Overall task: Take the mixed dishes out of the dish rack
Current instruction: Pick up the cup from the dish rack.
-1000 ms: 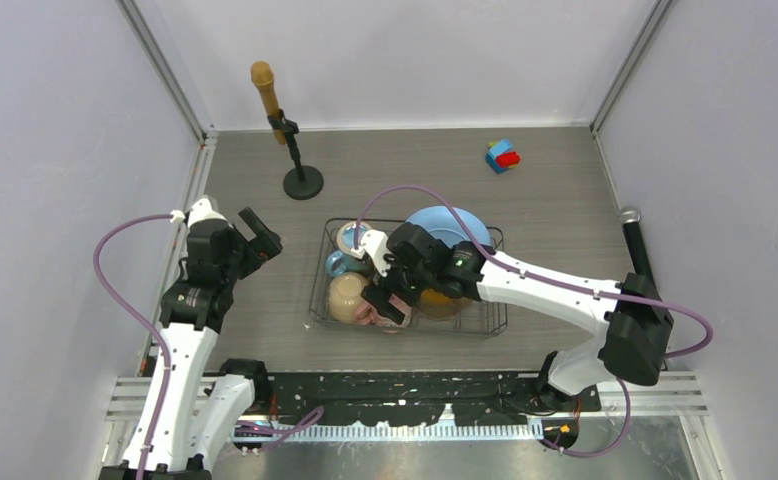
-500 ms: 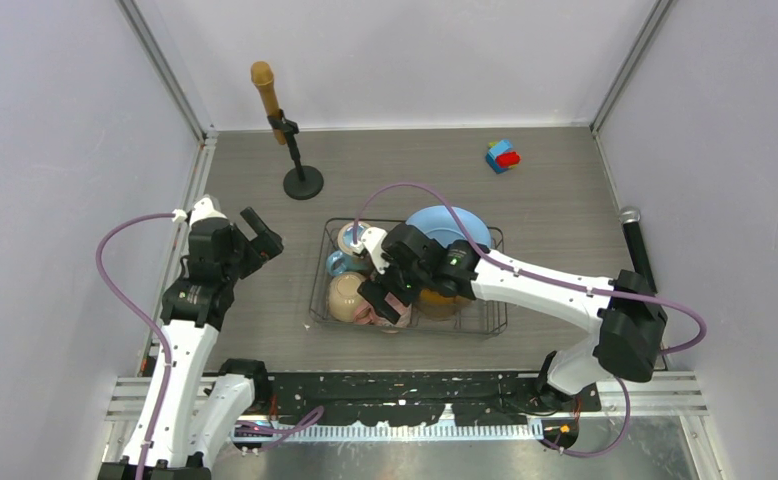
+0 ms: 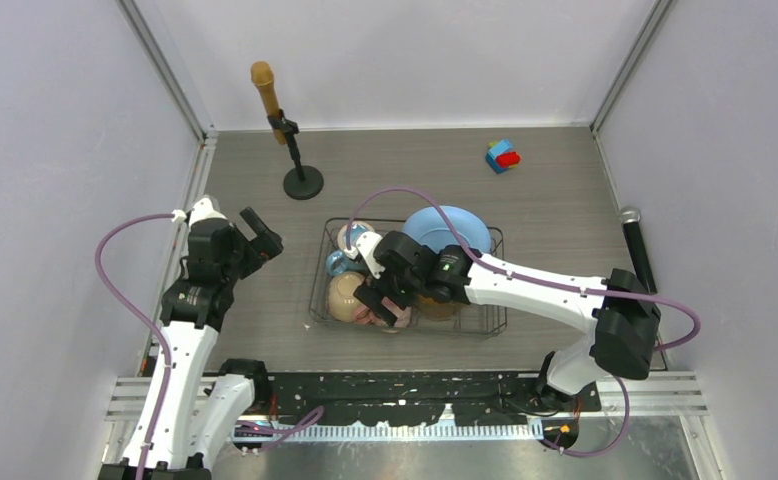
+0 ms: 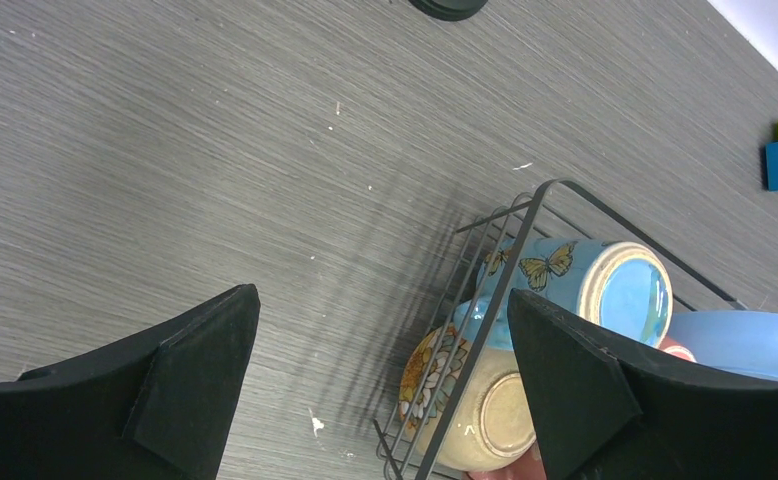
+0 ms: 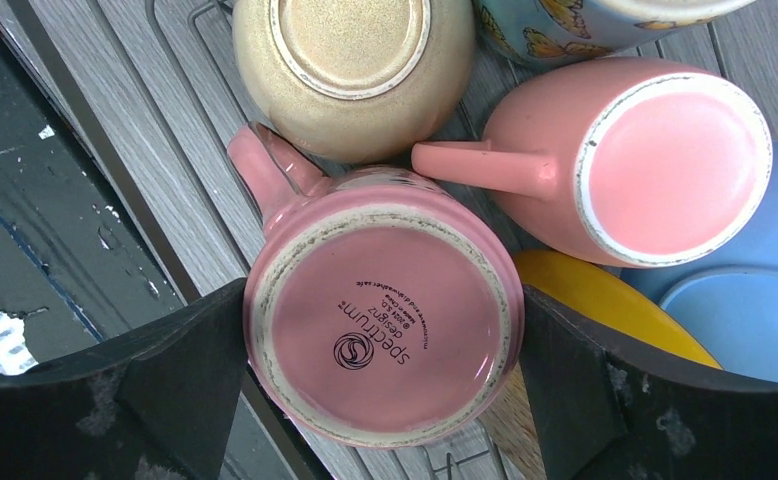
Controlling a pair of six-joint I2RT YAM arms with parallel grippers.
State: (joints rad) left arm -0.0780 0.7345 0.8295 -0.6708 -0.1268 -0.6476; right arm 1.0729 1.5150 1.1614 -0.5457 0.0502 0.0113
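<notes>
The dark wire dish rack sits mid-table holding the mixed dishes: a light-blue plate, a beige bowl and a blue butterfly mug. The right wrist view looks down on an upturned speckled pink mug, a plain pink mug, the bowl and a yellow plate. My right gripper is open, its fingers straddling the speckled mug close against both sides; the mug rests in the rack. My left gripper hangs open and empty over bare table left of the rack.
A brown microphone on a black stand stands at the back left. A red-blue toy block lies at the back right. A second microphone lies along the right wall. Side walls close in the table.
My right gripper has only turned slightly at the speckled pink mug. The left arm has not moved.
</notes>
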